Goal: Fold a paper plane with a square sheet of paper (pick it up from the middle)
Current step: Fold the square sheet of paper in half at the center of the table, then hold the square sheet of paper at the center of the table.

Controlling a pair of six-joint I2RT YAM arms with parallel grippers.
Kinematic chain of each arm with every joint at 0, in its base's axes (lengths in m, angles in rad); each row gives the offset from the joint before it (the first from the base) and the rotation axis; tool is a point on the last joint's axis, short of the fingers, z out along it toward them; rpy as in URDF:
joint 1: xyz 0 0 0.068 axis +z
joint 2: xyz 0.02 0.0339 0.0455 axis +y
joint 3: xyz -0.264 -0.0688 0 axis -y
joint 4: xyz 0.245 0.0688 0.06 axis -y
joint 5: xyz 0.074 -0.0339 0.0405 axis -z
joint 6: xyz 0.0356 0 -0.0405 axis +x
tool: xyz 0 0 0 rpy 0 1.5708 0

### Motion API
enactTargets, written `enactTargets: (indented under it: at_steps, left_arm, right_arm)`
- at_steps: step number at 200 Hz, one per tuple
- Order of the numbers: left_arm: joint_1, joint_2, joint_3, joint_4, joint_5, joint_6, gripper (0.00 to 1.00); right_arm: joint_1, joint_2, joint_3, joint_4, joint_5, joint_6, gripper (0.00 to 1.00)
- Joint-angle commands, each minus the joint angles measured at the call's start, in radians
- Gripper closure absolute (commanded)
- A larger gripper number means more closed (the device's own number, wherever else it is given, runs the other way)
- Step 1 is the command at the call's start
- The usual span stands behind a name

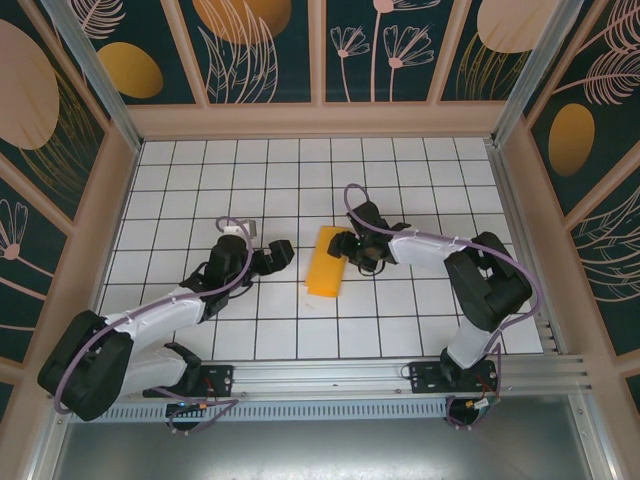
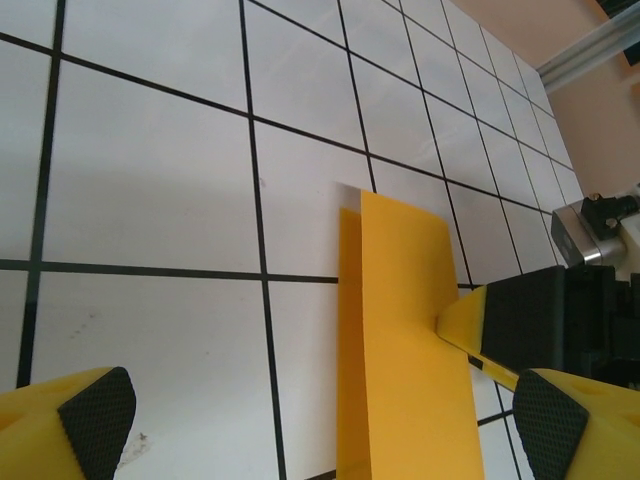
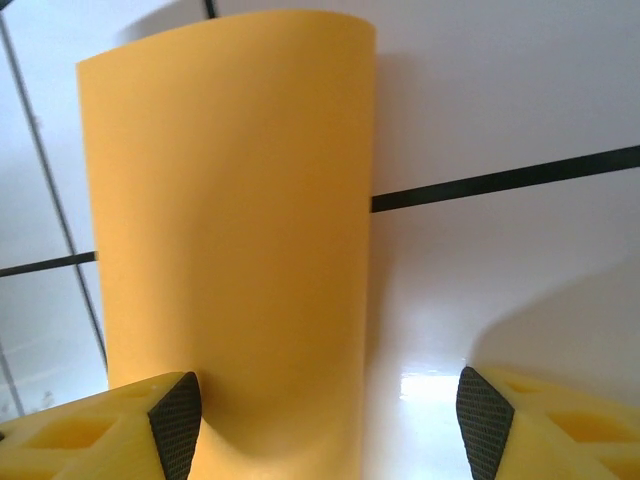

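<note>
White gridded tabletop (image 1: 300,170) — leaf-painted dark wall panels (image 1: 265,60) around

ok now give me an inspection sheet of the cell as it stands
surface: glossy white table with black grid lines
job's things: orange-yellow sheet of paper, folded over into a rectangle, lying mid-table
clutter: nothing seen
grippers: left gripper open, just left of the paper; right gripper open, one pad at the paper's edge
cables: purple cables looped along both arms
surroundings: teal wall panels with leaf drawings; aluminium rail at near edge
</note>
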Motion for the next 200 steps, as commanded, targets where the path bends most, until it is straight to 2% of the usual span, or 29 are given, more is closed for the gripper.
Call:
enactTargets:
  at_steps: [1, 66, 124, 200]
  left_arm:
    - [-0.002, 0.023, 0.031, 0.043, 0.043, 0.019, 0.01]
    - [-0.002, 0.080, 0.056, 0.050, 0.068, 0.021, 0.01]
    - [-0.003, 0.090, 0.055, 0.054, 0.068, 0.022, 0.01]
    - [-0.003, 0.090, 0.058, 0.050, 0.070, 0.015, 0.01]
  right_arm:
    - [-0.004, -0.016, 0.029, -0.090, 0.084, 0.000, 0.29]
    - [0.029, 0.096, 0.095, -0.138, 0.068, -0.072, 0.29]
    - [0.033, 0.123, 0.124, -0.177, 0.059, -0.148, 0.28]
    - [0.025, 0.188, 0.149, -0.213, 0.082, -0.127, 0.25]
